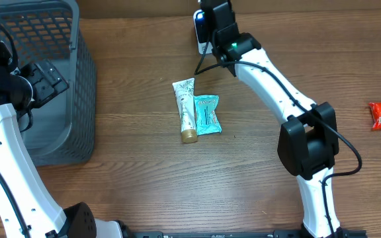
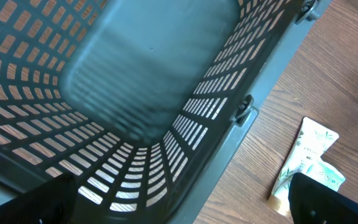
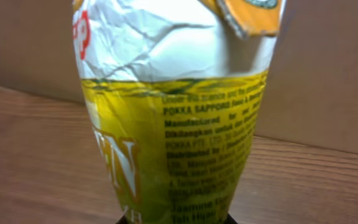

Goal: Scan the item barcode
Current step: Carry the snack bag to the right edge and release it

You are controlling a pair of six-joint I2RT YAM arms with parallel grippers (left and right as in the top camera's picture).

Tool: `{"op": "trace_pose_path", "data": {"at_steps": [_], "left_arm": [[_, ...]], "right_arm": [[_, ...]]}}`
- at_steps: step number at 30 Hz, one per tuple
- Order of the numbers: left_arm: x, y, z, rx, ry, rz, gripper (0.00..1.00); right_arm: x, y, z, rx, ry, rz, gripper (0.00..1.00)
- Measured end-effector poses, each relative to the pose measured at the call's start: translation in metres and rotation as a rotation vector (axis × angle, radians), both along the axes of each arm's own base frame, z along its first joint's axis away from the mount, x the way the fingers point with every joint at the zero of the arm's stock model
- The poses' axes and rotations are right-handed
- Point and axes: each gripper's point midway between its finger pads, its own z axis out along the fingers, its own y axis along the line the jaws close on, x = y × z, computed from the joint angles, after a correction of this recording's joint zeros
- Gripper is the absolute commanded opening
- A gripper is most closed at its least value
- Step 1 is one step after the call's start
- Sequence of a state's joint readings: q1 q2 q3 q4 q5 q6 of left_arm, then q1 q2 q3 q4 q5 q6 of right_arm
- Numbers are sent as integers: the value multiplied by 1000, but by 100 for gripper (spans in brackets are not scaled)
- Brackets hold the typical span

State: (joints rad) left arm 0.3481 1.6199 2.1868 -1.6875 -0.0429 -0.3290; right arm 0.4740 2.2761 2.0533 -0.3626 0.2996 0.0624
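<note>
Right gripper [image 1: 211,20], at the overhead frame's top centre, is clamping the yellow-and-white packet [image 3: 173,112] near the scanner [image 1: 200,31], so scanning looks underway; next, probably turning its barcode scanner-ward; left gripper [image 1: 45,79] is idling open.

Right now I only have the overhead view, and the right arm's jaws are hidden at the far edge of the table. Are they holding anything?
Observer: Yes. The right wrist view shows a crumpled yellow and white packet held in the right jaws, which are shut.
Operator: Is its barcode showing there?
Observer: No. That side shows only lettering, large and small, and part of a red logo.
Operator: And the left jaws over the basket?
Observer: Open, holding nothing. The left wrist view looks into the basket, and the part of its floor in view is bare.
</note>
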Motion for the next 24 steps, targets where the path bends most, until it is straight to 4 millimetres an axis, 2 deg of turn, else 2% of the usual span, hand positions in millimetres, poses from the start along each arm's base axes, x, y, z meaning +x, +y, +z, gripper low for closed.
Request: {"op": "trace_pose_path", "data": {"at_steps": [4,9,12,18,24], "left_arm": [[0,0,0,0,0,0,100],[0,0,0,0,0,0,100],[0,0,0,0,0,0,100],[0,0,0,0,0,0,100],[0,0,0,0,0,0,100]], "right_arm": [[14,-7,-19,5,-6,-15,8],[17,-2,-59,33,55,-33,8],[17,2,-73,56,75,-41,8],[20,-2,-70,64,57,-69,8],[16,-30,-70,6,85,-166,9]]}}
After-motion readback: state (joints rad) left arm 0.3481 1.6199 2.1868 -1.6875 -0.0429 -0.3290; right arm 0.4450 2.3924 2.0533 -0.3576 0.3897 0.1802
